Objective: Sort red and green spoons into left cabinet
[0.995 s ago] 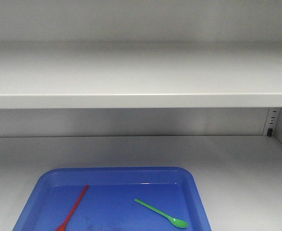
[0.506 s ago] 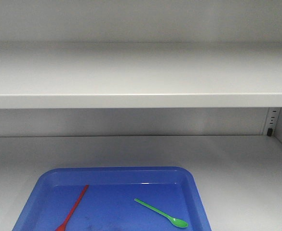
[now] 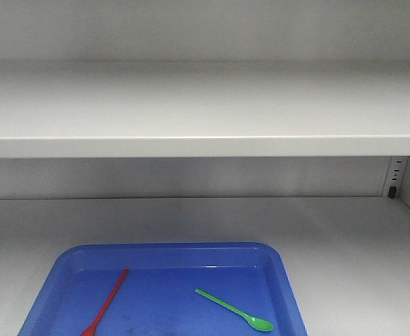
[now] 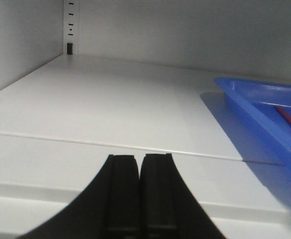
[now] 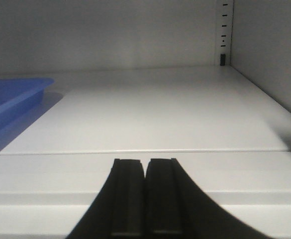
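red spoon (image 3: 106,302), green spoon (image 3: 234,310) in blue tray (image 3: 289,294) | left gripper (image 4: 139,199), right gripper (image 5: 145,199) closed, empty, apart from the spoons

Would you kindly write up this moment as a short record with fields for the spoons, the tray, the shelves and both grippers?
red spoon: lying in the blue tray, left part, bowl end toward the camera and cut off by the frame edge
green spoon: lying in the tray, right part, apart from the red one
blue tray: on the lower shelf, front left
upper shelf: nothing visible on it
left gripper: shut, holding nothing, left of the tray
right gripper: shut, holding nothing, right of the tray
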